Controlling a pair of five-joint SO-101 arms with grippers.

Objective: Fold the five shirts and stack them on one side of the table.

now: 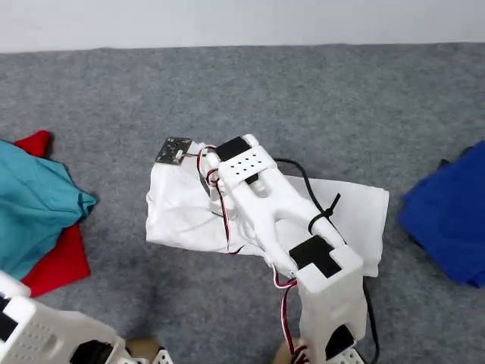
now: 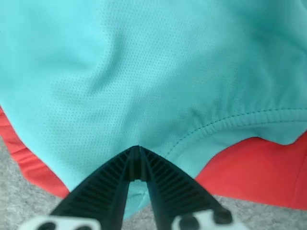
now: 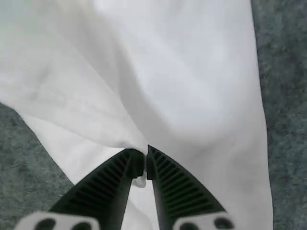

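Observation:
A white shirt (image 1: pixel 178 216) lies mostly flat in the middle of the grey table, and my right arm (image 1: pixel 265 201) stretches over it. My right gripper (image 3: pixel 145 152) is shut on a raised fold of the white shirt (image 3: pixel 192 86), whose cloth gathers into the fingertips. At the left edge a teal shirt (image 1: pixel 34 201) lies on top of a red shirt (image 1: pixel 61 262). My left gripper (image 2: pixel 137 152) hangs shut just above the teal shirt (image 2: pixel 144 72), close to its hem, with the red shirt (image 2: pixel 254 167) showing beneath. A blue shirt (image 1: pixel 451 216) lies at the right edge.
The table is covered in grey carpet (image 1: pixel 303 98), bare across the far half and between the piles. My left arm's base (image 1: pixel 38 334) sits at the near left corner. A black cable (image 1: pixel 307 182) loops along the right arm.

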